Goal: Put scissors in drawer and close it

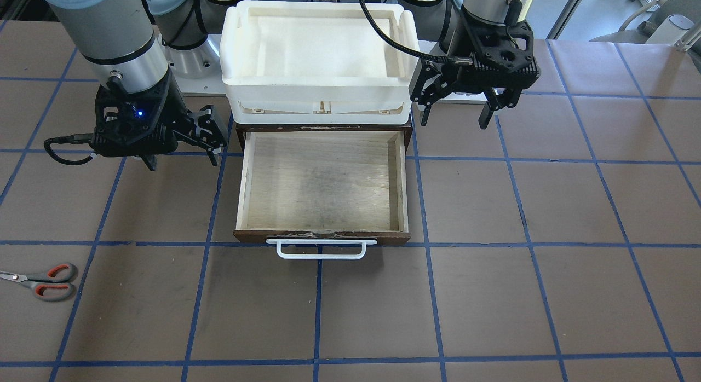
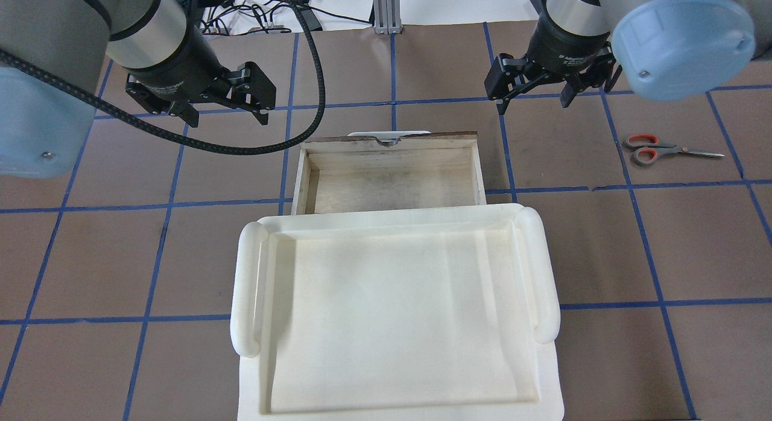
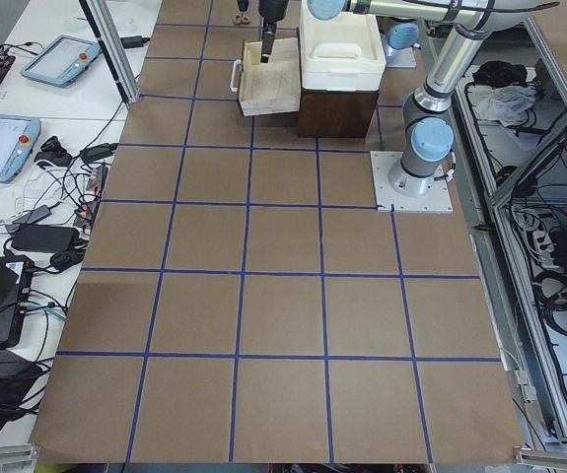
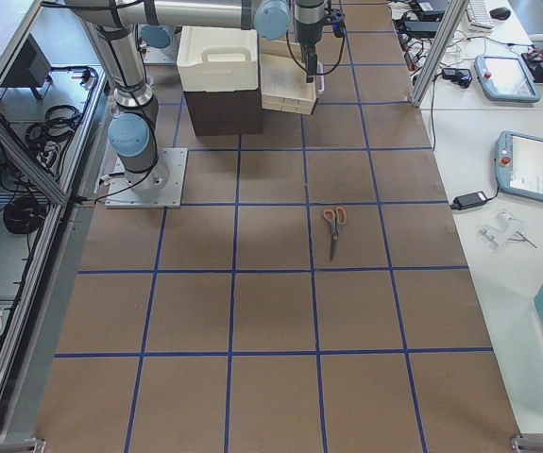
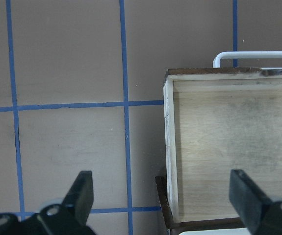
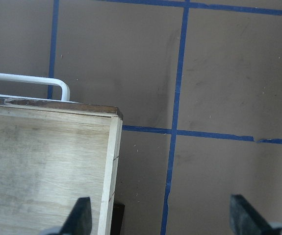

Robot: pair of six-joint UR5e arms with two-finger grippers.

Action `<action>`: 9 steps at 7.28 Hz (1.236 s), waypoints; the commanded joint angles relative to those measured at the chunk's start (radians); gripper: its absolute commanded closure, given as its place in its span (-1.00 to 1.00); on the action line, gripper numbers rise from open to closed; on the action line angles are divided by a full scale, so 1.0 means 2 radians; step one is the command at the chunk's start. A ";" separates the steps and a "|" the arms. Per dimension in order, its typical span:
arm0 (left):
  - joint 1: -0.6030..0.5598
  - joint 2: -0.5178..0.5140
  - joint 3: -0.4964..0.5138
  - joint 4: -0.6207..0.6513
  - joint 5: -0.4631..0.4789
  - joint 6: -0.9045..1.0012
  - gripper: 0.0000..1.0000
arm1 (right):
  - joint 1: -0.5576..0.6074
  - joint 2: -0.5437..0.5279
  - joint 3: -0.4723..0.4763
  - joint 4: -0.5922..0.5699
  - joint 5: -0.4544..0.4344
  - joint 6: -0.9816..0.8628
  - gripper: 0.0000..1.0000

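Holding nothing at present. At the left of the front-facing view, hanging above the brown paper-covered table with its blue tape grid (image 1: 547, 272), the black two-finger right gripper (image 1: 181, 162), with fingers spread wide around only air. At the upper right, the matching left gripper (image 1: 454, 122), likewise spread and bare. Between the two, at the frame's centre, the wooden drawer with pale plywood interior, dark brown front and white bar handle (image 1: 323, 179), pulled well out from beneath the white plastic tray-like bin (image 1: 317, 53), with nothing lying inside. Far off at the lower left edge, flat on the table and well apart from drawer and grippers alike, the small pair of scissors with silver metal blades and grey handles with orange-red inner loops (image 1: 41, 282). In the overhead view, at the right, with handles toward the centre and tips toward the right edge. Seemingly with blades shut together, though too small here to say for sure. Probably light and stiff, but thin and lying flush with the paper, so awkward to get under, and likely slick on the bare steel. Better to pinch from above across the narrow waist near the pivot, or across the grey handle shanks just behind it, for the sake of thicker plastic to bite on. Best to avoid a single loop: likely to swing open or dangle. Nearer to the right gripper, so probably its job.
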 commanded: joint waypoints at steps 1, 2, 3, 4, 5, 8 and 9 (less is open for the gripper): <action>0.000 0.001 0.000 0.000 0.000 0.000 -1.00 | 0.000 0.000 0.000 -0.001 -0.001 0.000 -1.00; 0.000 0.000 0.000 0.000 0.000 0.000 -1.00 | -0.001 0.001 -0.001 -0.003 -0.002 -0.007 -1.00; 0.000 0.002 0.000 0.000 0.001 0.000 -1.00 | -0.005 -0.001 -0.002 -0.007 0.002 -0.008 -1.00; 0.000 0.001 0.000 0.000 0.001 0.000 -1.00 | -0.004 -0.010 -0.002 -0.004 -0.001 -0.008 -1.00; 0.000 0.002 0.000 -0.001 0.001 0.000 -1.00 | -0.004 -0.012 -0.002 0.000 -0.001 -0.006 -1.00; 0.000 0.001 0.000 0.000 0.001 0.000 -1.00 | -0.006 -0.012 -0.001 0.003 -0.001 -0.008 -1.00; 0.000 0.001 0.000 -0.001 0.001 0.000 -1.00 | -0.007 -0.012 -0.001 0.019 0.005 -0.040 -1.00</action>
